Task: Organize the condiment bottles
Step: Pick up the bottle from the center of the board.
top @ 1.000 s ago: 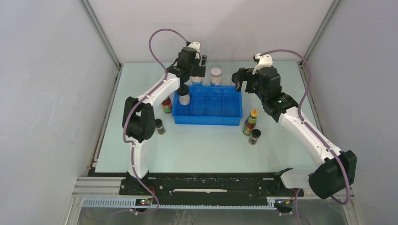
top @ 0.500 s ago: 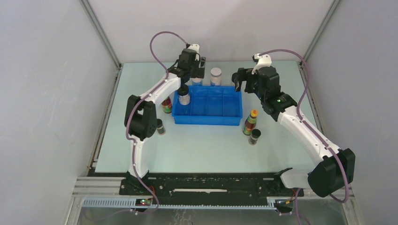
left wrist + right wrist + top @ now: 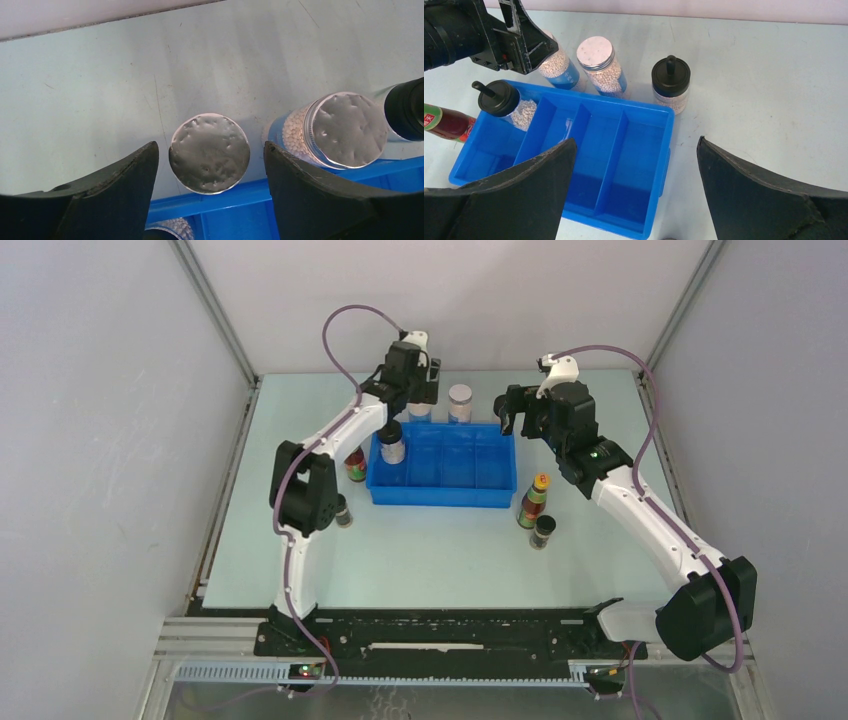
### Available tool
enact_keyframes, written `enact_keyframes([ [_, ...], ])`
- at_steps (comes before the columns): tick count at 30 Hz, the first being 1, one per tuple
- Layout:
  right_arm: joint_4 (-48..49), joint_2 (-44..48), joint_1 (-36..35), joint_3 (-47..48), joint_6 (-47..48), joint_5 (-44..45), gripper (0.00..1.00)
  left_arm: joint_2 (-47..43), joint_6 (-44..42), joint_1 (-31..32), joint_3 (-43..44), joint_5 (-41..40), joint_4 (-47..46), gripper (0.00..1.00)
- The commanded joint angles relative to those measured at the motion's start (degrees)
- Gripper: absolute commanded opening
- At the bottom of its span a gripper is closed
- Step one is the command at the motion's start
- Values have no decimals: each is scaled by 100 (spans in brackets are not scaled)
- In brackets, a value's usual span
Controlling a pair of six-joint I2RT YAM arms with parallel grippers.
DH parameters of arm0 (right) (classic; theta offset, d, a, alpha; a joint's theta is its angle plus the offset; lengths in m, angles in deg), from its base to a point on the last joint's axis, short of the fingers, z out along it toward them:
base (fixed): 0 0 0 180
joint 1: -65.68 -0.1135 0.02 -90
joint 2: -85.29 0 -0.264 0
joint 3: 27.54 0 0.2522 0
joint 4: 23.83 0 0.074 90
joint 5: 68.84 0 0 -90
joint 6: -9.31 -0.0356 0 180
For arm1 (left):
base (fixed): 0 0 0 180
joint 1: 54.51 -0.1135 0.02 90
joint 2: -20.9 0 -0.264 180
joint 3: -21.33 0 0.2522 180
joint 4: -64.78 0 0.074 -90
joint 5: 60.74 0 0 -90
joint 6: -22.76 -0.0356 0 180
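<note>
Pale table (image 3: 420, 550): we see our left gripper (image 3: 210, 156) open, a white-lidded bottle (image 3: 209, 150) between its jaws, untouched; our right gripper (image 3: 636, 141) gapes, blue tray (image 3: 549, 130) beneath.

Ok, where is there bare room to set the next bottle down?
Free: the three blue tray compartments right of the knob-capped bottle; the table before the tray's near wall, between the left short dark bottle and the orange-capped bottle. Crowded: the strip behind the tray, where two white-lidded bottles and a second knob-capped bottle stand and the left gripper hangs open.
</note>
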Motion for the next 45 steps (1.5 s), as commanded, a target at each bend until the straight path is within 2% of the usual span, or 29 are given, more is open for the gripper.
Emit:
enact_keyframes([
  [1,200,-3,24,73,-25,24,100,114,100,-16,387,112,-71,81],
  [11,209,-38,33,76,-39,2,99,184,103,-16,408,125,-60,78],
  [16,185,-38,33,79,-49,15,100,240,103,-16,441,171,-53,58],
  [19,156,-38,30,78,-51,32,100,267,117,-16,436,173,-38,54],
  [22,143,-30,32,76,-58,37,100,269,125,-16,430,174,-24,40],
  [25,154,-13,24,70,-67,36,100,245,138,-16,435,132,-27,8],
  [26,154,0,15,71,-69,29,100,229,139,-16,435,110,-27,1],
  [45,45,134,-31,2,-191,55,99,-124,-67,-7,533,44,85,0],
])
